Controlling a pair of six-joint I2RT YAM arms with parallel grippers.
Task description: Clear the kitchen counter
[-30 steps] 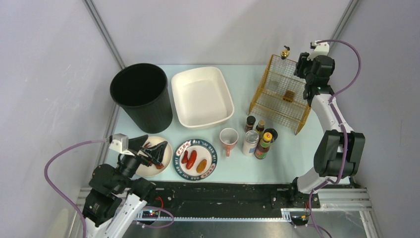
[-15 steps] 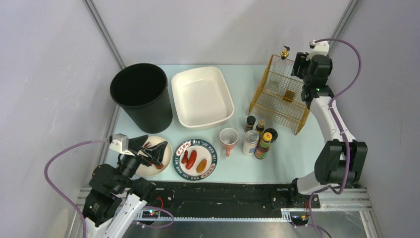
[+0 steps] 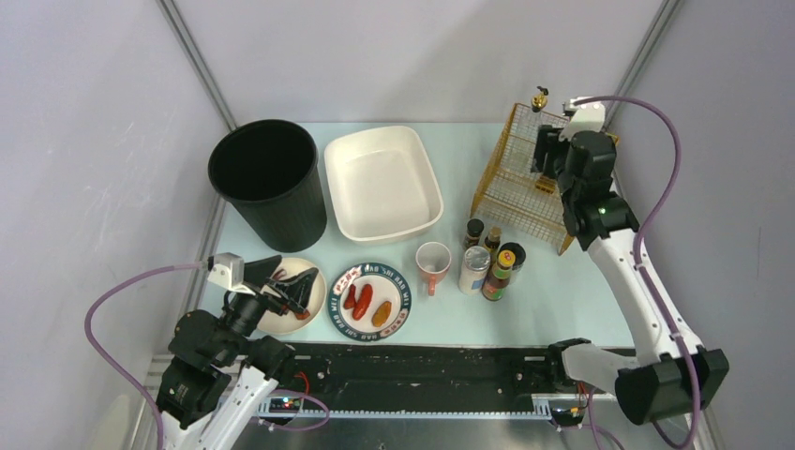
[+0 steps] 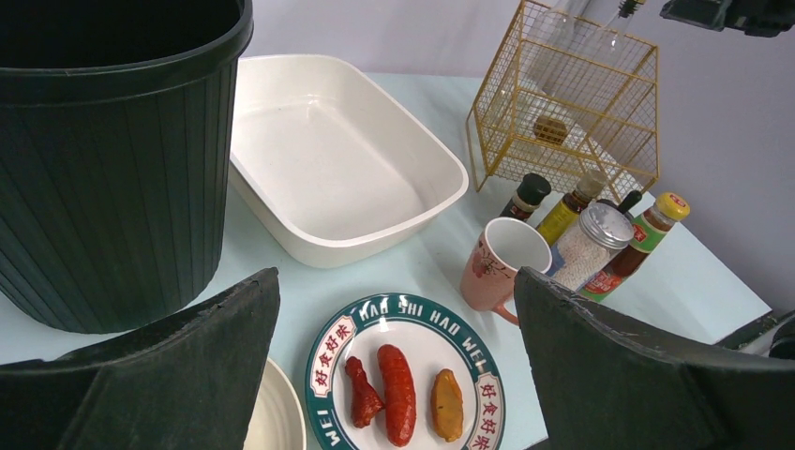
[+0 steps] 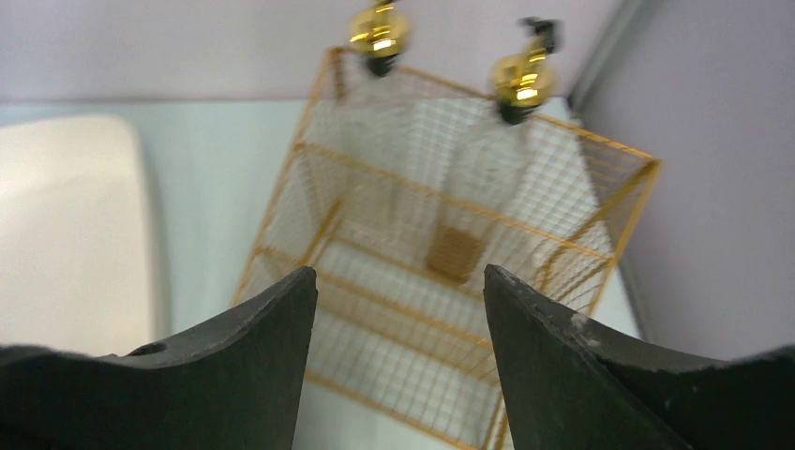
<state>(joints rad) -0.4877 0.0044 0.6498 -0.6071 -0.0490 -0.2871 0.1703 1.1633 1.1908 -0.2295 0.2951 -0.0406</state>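
Kitchen counter (image 3: 553, 291): pale mint tabletop across the middle of the top view; rigid and fixed, not a thing to lift; to be cleared by taking away what stands on it. Left gripper (image 4: 394, 281) at the lower left, jaws wide apart and holding nothing, above a plain plate (image 3: 317, 298); right gripper (image 5: 398, 281) at the upper right, jaws apart and empty, facing the gold wire rack (image 5: 450, 244). Inside the rack, glass bottles with gold stoppers (image 5: 379, 28); probably fragile and smooth; best taken round the body rather than by the stopper. Patterned plate (image 3: 370, 300) with sausages (image 3: 362, 301) at lower centre; likely stiff ceramic with a slippery glaze; thin rim the only hold; to be kept level lest the greasy food roll off. Mug (image 3: 432, 264) just right of it; light, hard, breakable; pinch over the wall or at the handle. Sauce bottles (image 3: 502, 272) and a metal-lidded shaker (image 3: 474, 269) packed close, some seemingly touching; top-heavy by the look and easily toppled; take the outermost first, round the waist. Black bin (image 3: 270, 183) at the upper left, white tub (image 3: 382, 183) at upper centre; bulky, seemingly light plastic; probably places for scraps and dishes rather than things to grip.
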